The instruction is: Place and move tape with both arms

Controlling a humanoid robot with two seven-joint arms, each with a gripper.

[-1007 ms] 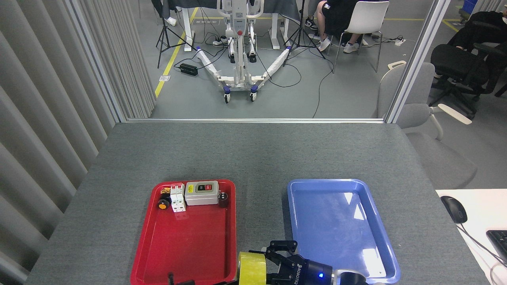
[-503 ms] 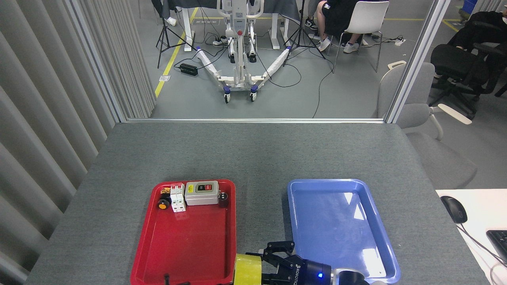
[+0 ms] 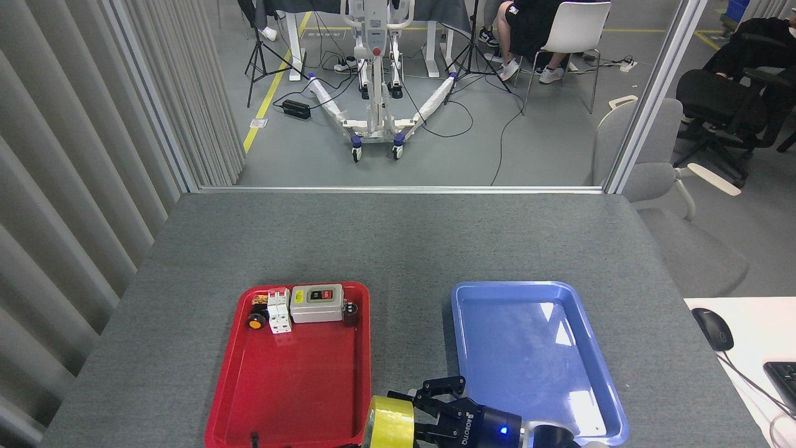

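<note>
The tape (image 3: 390, 424), a yellow roll standing on edge, is at the bottom of the head view, over the near right corner of the red tray (image 3: 214, 398). My right gripper (image 3: 418, 414) comes in from the lower right and is shut on the tape's right side, one finger above and one below. Of my left arm only a small dark tip (image 3: 254, 440) shows at the bottom edge over the red tray, well left of the tape. Its fingers cannot be made out.
The red tray holds a grey switch box (image 3: 317, 303), a white breaker (image 3: 280, 311), an orange button (image 3: 255, 322) and a small black part (image 3: 350, 311) along its far end. A blue tray (image 3: 528, 348) lies right of the gripper. A mouse (image 3: 712, 328) sits on a white desk at far right.
The dark left arm parts have shifted slightly left, still almost out of view. The tape and right gripper dipped slightly, then came back close to where they were.
</note>
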